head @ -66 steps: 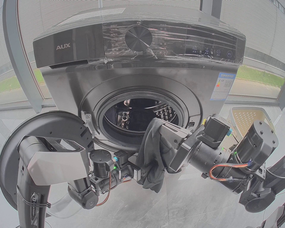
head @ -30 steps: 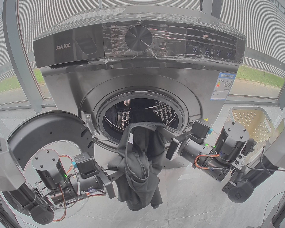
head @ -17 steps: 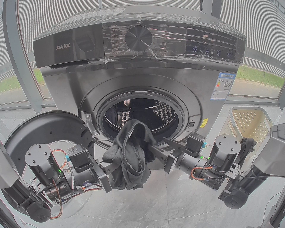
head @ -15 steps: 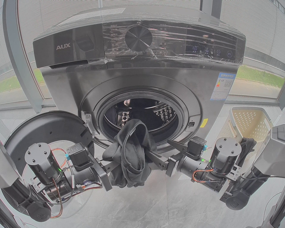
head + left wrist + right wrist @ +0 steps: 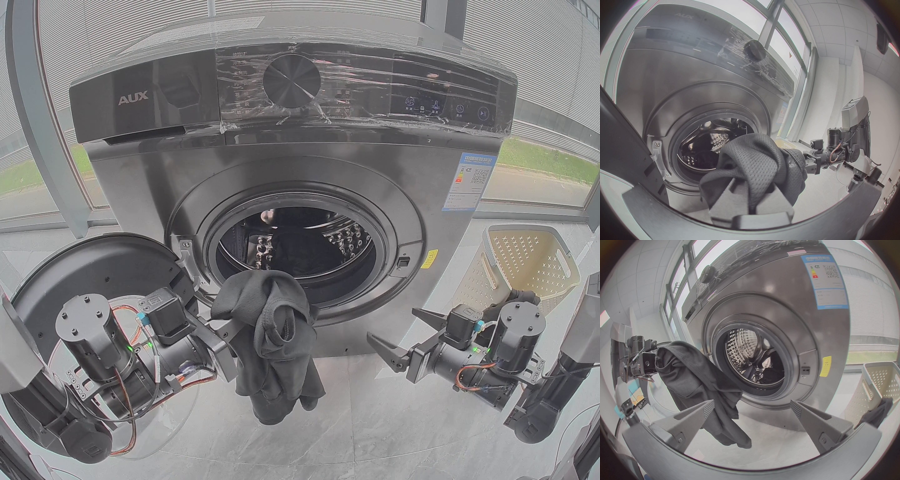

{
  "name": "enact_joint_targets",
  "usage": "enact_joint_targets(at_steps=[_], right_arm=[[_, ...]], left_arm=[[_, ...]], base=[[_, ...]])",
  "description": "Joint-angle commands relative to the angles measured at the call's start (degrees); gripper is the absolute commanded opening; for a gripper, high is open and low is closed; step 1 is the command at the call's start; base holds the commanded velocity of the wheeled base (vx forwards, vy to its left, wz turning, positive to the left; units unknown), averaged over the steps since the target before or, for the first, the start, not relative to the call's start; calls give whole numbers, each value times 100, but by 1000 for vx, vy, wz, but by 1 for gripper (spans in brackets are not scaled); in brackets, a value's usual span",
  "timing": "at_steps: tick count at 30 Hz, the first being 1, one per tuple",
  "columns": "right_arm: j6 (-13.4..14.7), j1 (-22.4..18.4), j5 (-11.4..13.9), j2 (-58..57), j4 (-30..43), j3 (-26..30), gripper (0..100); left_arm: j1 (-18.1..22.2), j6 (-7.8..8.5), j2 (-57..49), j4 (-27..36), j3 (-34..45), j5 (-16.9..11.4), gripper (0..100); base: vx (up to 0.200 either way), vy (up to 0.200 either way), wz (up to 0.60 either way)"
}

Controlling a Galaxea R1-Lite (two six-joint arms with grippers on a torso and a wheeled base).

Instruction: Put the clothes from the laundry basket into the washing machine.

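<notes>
gripping the dark garment (image 5: 274, 337) with the left end effector (image 5: 228, 328) clamped tight on a fold, letting it hang just in front of the washing machine (image 5: 300, 169), below the open drum (image 5: 294, 247) and not yet inside. having released it from the right end effector (image 5: 400, 325), pulling that one back toward the laundry basket (image 5: 531, 250), spread wide and carrying nothing. leaving the push into the drum to the left arm alone, probably freeing the right for the dark piece (image 5: 515, 299) draped on the basket's edge.

A bunched dark garment (image 5: 275, 337) hangs from the pinching left gripper (image 5: 752, 192) before the grey washing machine's (image 5: 187, 181) open mouth; the beige laundry basket (image 5: 531, 256) stands at its right.
</notes>
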Motion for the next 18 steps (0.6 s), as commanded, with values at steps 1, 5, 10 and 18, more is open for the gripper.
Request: enact_joint_targets(at_steps=[1,5,10,18], right_arm=[[-67,-323,-10,-124,-8,71,100],[-76,-384,-1,-115,-17,89,100],[-67,-340,-1,-80,-17,80,100],[-58,-323,-1,-71,-17,89,100]], left_arm=[[0,-20,168,4,-19,143,0],[9,-20,317,4,-107,310,0],[-9,33,555,4,-248,723,0],[-9,7,616,-5,-248,978,0]], base=[[0,0,0],[0,0,0],[0,0,0],[0,0,0]])
